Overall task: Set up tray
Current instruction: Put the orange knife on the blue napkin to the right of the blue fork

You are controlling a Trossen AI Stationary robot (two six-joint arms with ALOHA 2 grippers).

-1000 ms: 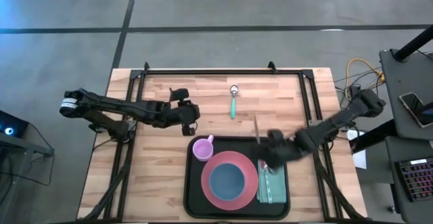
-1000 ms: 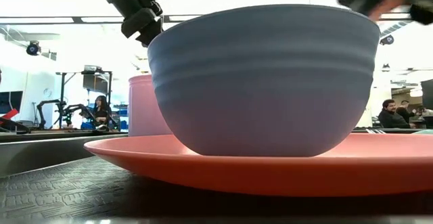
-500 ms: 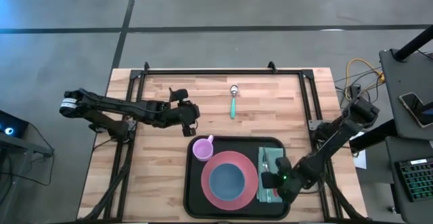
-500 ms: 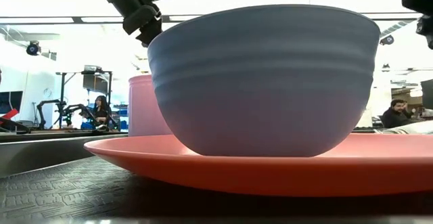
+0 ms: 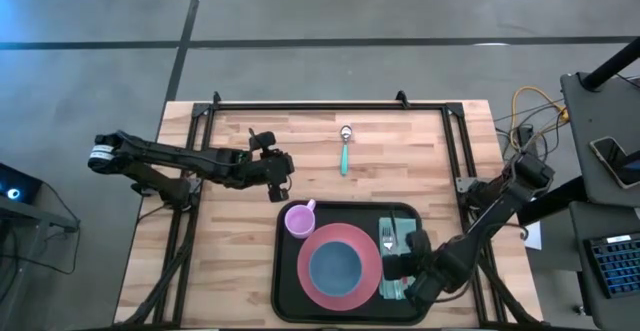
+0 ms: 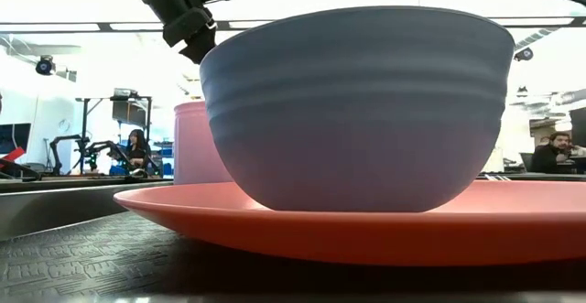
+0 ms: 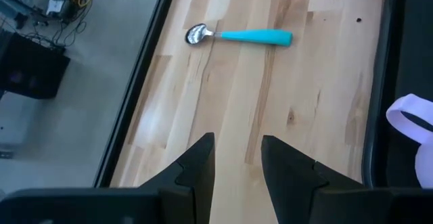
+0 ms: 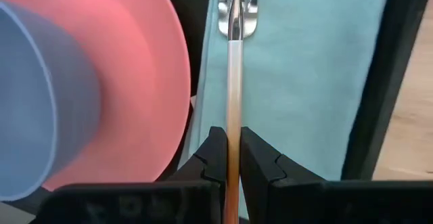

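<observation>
Two arms work at the wooden table [image 5: 240,241]. Right gripper [image 5: 398,267] is clamped on a knife [image 8: 235,61] handle, holding it over the teal napkin [image 8: 304,82] on the black tray [image 5: 285,271], beside the pink plate [image 5: 340,267] and blue bowl [image 5: 335,266]. Left gripper [image 7: 235,160] hovers partly parted, empty, above bare wood near a teal-handled spoon [image 7: 238,36].

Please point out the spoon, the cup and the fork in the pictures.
spoon [image 5: 344,156]: high view, on its teal handle.
cup [image 5: 298,221]: high view, on its rim.
fork [image 8: 234,82]: right wrist view, on its tines.
</observation>
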